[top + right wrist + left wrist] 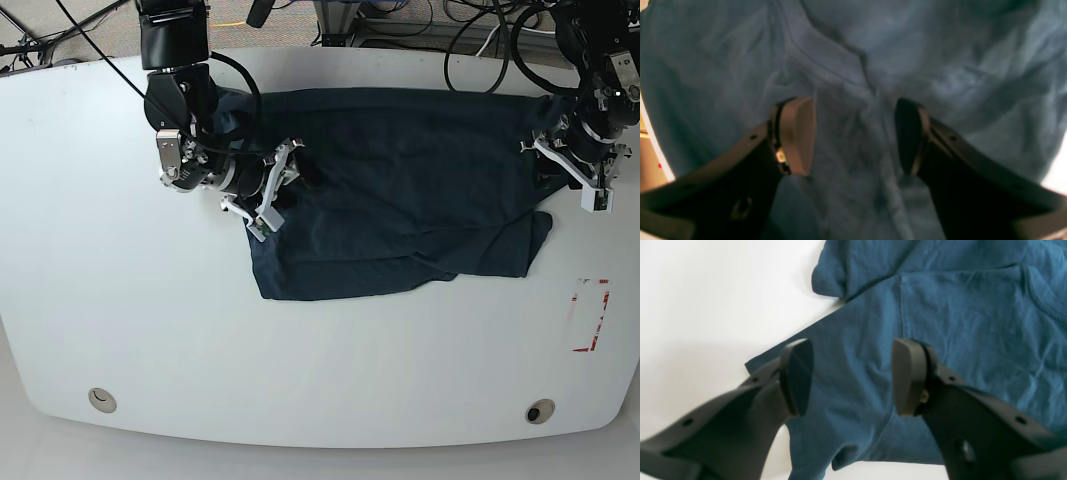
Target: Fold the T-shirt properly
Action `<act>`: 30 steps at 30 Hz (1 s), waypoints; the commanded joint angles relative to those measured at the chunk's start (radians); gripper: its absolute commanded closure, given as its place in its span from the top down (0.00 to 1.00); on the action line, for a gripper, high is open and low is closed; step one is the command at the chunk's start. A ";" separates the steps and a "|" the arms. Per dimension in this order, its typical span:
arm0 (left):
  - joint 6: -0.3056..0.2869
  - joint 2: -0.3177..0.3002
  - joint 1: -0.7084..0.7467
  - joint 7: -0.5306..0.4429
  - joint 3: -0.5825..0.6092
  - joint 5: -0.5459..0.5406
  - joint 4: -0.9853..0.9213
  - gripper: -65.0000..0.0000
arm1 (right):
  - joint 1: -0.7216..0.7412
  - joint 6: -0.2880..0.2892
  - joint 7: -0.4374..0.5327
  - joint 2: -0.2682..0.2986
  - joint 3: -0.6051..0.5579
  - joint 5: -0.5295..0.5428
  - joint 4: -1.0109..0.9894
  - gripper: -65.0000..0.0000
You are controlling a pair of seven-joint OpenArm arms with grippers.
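Base: T-shirt [400, 190] flat (creased).

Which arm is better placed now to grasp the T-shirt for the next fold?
Probably the right: its open pincer hovers lower over the T-shirt. The left pincer, also open, is higher up.
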 commanded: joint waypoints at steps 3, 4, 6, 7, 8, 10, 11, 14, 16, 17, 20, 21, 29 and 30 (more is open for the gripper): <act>0.000 -0.012 -0.005 -0.020 -0.007 -0.007 0.015 0.53 | 0.008 0.010 0.012 -0.002 -0.036 0.021 0.014 0.55; 0.000 -0.012 -0.005 -0.020 -0.007 -0.007 0.015 0.53 | -0.001 0.010 0.012 -0.002 -0.036 0.021 0.015 0.55; 0.000 -0.012 -0.004 -0.020 -0.007 -0.007 0.015 0.53 | -0.013 0.010 0.012 -0.004 -0.036 0.021 0.020 0.55; 0.000 -0.012 -0.004 -0.020 -0.007 -0.007 0.015 0.53 | -0.016 0.010 0.012 -0.004 -0.036 0.021 0.023 0.55; 0.000 -0.012 -0.004 -0.020 -0.007 -0.007 0.015 0.53 | -0.016 0.010 0.012 -0.004 -0.036 0.021 0.030 0.55; 0.000 -0.012 -0.004 -0.020 -0.007 -0.007 0.015 0.53 | -0.019 0.010 0.012 -0.004 -0.036 0.021 0.038 0.55; 0.000 -0.012 -0.005 -0.020 -0.007 -0.007 0.015 0.53 | -0.021 0.010 0.012 -0.004 -0.036 0.022 0.043 0.55; 0.000 -0.012 -0.004 -0.020 -0.007 -0.007 0.015 0.53 | -0.034 0.010 0.012 -0.004 -0.036 0.022 0.060 0.55; 0.000 -0.012 -0.004 -0.020 -0.007 -0.007 0.015 0.53 | -0.038 0.010 0.012 -0.004 -0.036 0.022 0.064 0.55; 0.000 -0.012 -0.004 -0.020 -0.007 -0.007 0.015 0.53 | -0.038 0.010 0.012 -0.004 -0.036 0.022 0.064 0.55; 0.000 -0.012 -0.005 -0.020 -0.007 -0.007 0.015 0.53 | -0.038 0.010 0.012 -0.004 -0.036 0.022 0.066 0.55; 0.000 -0.012 -0.007 -0.020 -0.007 -0.007 0.015 0.53 | -0.039 0.010 0.012 -0.004 -0.036 0.022 0.066 0.55; 0.000 -0.012 -0.007 -0.020 -0.007 -0.007 0.015 0.53 | -0.068 0.010 0.012 -0.004 -0.036 0.022 0.133 0.55; 0.000 -0.012 -0.007 -0.020 -0.007 -0.007 0.015 0.53 | -0.070 0.010 0.012 -0.004 -0.036 0.022 0.152 0.54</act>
